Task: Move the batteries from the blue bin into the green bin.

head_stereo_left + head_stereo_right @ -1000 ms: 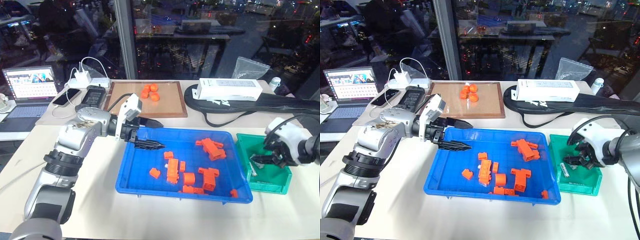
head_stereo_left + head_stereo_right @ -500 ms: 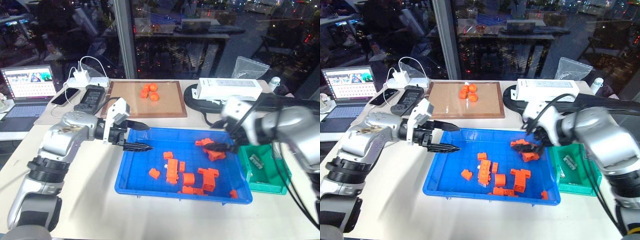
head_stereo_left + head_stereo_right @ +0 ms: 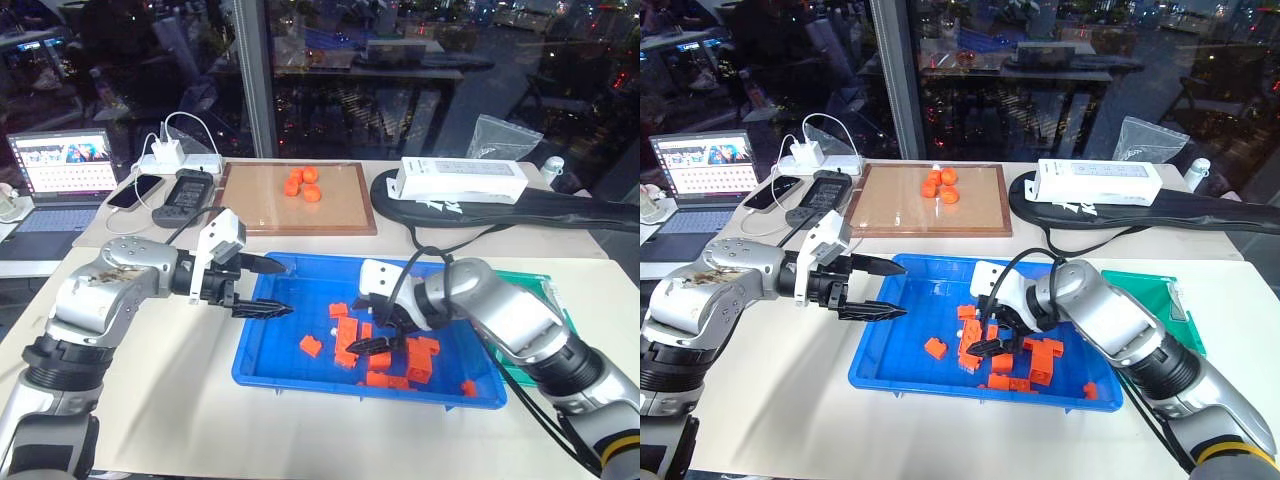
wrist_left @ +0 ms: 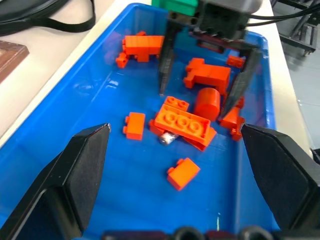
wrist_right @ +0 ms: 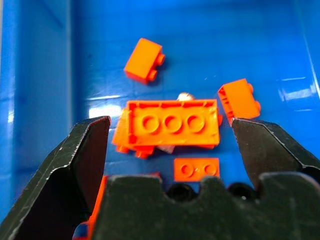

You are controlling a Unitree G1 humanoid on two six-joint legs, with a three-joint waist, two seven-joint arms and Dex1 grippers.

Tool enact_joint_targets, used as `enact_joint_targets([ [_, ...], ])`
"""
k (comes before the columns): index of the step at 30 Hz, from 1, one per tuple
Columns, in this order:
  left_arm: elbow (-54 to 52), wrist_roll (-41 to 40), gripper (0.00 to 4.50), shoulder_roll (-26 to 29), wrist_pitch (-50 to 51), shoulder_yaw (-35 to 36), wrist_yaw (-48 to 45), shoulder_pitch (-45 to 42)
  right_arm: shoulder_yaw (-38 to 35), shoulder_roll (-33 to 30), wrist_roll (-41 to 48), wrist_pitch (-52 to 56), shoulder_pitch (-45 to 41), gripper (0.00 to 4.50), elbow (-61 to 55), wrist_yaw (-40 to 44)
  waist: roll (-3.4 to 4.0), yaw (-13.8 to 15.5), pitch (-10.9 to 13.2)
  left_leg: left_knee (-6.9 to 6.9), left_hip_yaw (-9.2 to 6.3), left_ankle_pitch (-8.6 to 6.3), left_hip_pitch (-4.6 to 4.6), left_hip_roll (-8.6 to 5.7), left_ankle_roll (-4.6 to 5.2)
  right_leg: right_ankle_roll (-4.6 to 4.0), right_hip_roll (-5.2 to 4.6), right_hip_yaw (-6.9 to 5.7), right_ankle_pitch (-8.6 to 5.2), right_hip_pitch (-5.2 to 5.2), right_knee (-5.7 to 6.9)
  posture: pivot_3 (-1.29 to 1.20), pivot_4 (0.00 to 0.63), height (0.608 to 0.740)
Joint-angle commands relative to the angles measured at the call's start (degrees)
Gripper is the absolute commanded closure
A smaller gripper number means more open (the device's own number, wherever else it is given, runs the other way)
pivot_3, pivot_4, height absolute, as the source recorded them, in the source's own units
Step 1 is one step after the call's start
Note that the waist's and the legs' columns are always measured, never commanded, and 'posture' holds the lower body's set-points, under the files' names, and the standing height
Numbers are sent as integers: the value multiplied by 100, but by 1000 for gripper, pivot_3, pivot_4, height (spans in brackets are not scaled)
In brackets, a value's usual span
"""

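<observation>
Directly below the spread right gripper (image 5: 170,150), a small silver-grey metallic battery (image 4: 166,138) is lying in the large bright-blue plastic tray (image 3: 300,275), mostly hidden beneath a flat orange studded plastic brick (image 5: 172,124); its long axis cannot be told. The left gripper (image 3: 275,290), also spread and empty, is hovering farther off at the tray's rim. The small teal-green plastic bin (image 3: 1160,298) is lying beyond the right arm.

An office or lab at night: a long cream worktable (image 3: 150,400) stands against a glass wall (image 3: 420,70) reflecting city lights, with an open laptop (image 3: 55,185), charger (image 3: 165,155) and phone (image 3: 132,193) beside that glass.
</observation>
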Motion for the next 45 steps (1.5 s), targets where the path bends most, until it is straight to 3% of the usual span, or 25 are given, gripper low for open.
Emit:
enact_joint_targets([
  [1, -241, -106, 0, 113, 22, 184, 71, 9, 192, 102, -338, -346, -107, 36, 165, -79, 0, -2, 0, 0, 0, 0, 0, 0, 0, 0, 0, 0, 0, 0, 0, 0, 150, 699],
  [12, -309, -71, 0, 125, -9, 121, 131, 63, 267, 393, -543, -246, 7, 36, 598, -150, -1, -2, 0, -1, 2, 0, 0, 0, 0, -1, 0, 0, 0, 1, 1, 0, 150, 699],
  [16, -281, -60, 0, 102, -27, 95, 123, 39, 199, 412, -531, -192, 15, 1073, 614, -184, -2, -4, 0, -1, 2, 0, -1, 0, 0, -1, 0, 1, 0, 2, 1, 0, 150, 699],
  [18, -250, -48, 0, 83, -38, 72, 116, 14, 141, 349, -496, -158, -3, 1131, 539, -154, -1, -6, 0, -1, 1, 0, 0, 0, 0, -1, 0, 1, 0, 2, 1, 0, 150, 699],
  [26, -198, -34, 0, 37, -75, 36, 95, -19, -461, -151, -332, -30, -256, 1131, 504, 50, -2, 15, 0, -1, 2, 0, -1, 0, 0, -2, -1, 0, -1, 1, 0, 0, 150, 699],
  [32, -155, -10, 0, -42, -111, -20, 100, -71, -582, -579, -628, -343, -128, 1131, 1111, -14, -4, 28, 1, -3, 4, -1, -1, 0, -1, -15, -3, 0, -8, -1, -5, 0, 150, 699],
  [34, -144, -6, 0, -56, -118, -32, 96, -85, -606, -609, -703, -424, -117, 124, 1291, -62, -4, 27, 1, -4, 4, -1, -2, 0, -1, -19, -3, 1, -11, 1, -5, 0, 150, 699],
  [35, -136, -3, 0, -63, -121, -41, 95, -94, -612, -641, -732, -463, -103, 39, 1345, -53, -4, 27, 1, -5, 4, 0, -3, 0, 0, -18, -2, 2, -10, 2, -4, 0, 150, 699],
  [45, -73, 15, 0, -74, -156, -94, 65, -137, -904, -608, -661, -400, -206, 39, 1231, -10, -4, 25, 1, -8, 3, 0, -3, 0, 0, -9, 0, 2, -5, 2, -3, 0, 150, 699],
])
